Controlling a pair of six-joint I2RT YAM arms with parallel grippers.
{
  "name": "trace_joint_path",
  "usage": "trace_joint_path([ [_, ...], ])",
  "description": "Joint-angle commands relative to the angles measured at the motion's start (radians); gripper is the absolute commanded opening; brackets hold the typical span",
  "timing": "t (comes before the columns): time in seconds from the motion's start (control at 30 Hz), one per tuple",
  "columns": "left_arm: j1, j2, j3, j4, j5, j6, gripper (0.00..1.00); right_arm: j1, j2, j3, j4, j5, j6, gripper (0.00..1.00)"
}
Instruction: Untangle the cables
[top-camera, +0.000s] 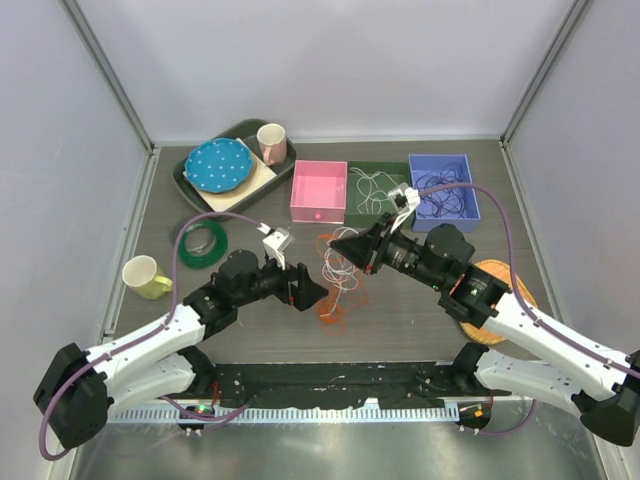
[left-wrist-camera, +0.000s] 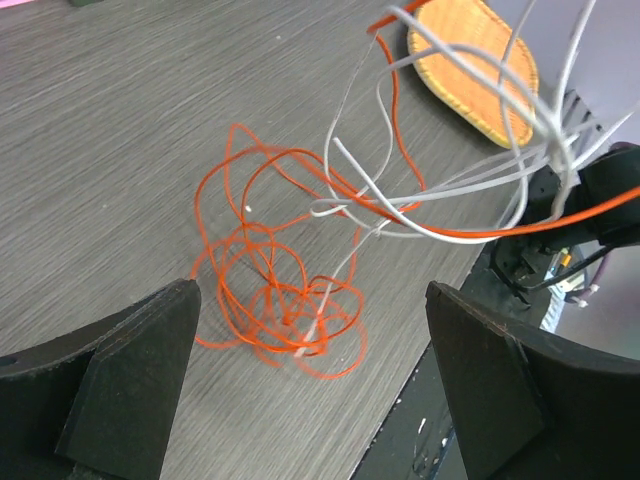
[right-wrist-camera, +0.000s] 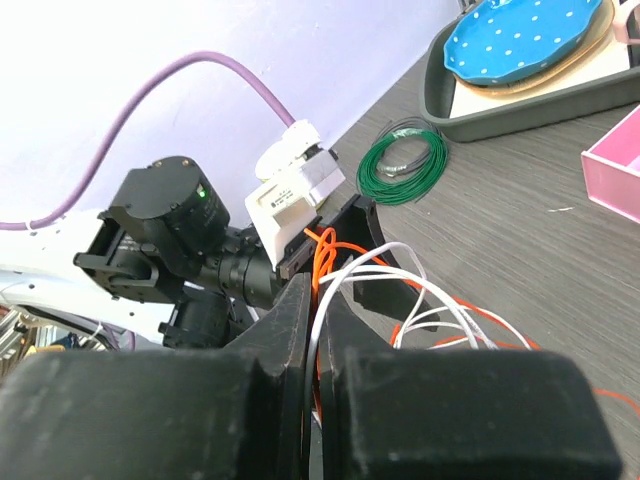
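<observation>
Grey wood-grain worktop (top-camera: 400, 320) carries everything. On it the two arms meet near the middle. The left pincer (top-camera: 318, 290) is spread wide, its fingers (left-wrist-camera: 130, 370) far apart and low over the worktop, gripping nothing. The right pincer (top-camera: 342, 246) is closed tight on the white cable (right-wrist-camera: 395, 258), whose loops hang in the air in front of it.

Along the far side stand a green box (top-camera: 378, 168) with more white cable in it and, just beside it, a blue box (top-camera: 445, 160) holding the purple cables (top-camera: 445, 200).

A green coil (right-wrist-camera: 430, 150) lies with a grey one on the left, well apart from the rest.

Between the two pincers the red-orange cable (left-wrist-camera: 280, 310) lies as a knotted heap on the worktop, one strand rising from it alongside the white loops.
</observation>
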Motion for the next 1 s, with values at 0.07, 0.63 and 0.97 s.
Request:
trace_joint_path([
  [0.07, 0.0, -0.029, -0.057, 0.248, 0.106, -0.041, 1.0, 0.003, -0.005, 0.08, -0.057, 0.001, 0.024, 0.01],
  [0.63, 0.0, 0.008, 0.062, 0.251, 0.141, 0.166, 0.85, 0.003, 0.003, 0.116, -0.052, -0.093, 0.04, 0.01],
  [0.97, -0.002, 0.075, 0.091, 0.273, 0.193, 0.183, 0.71, 0.003, 0.001, 0.12, -0.04, -0.105, 0.044, 0.01],
])
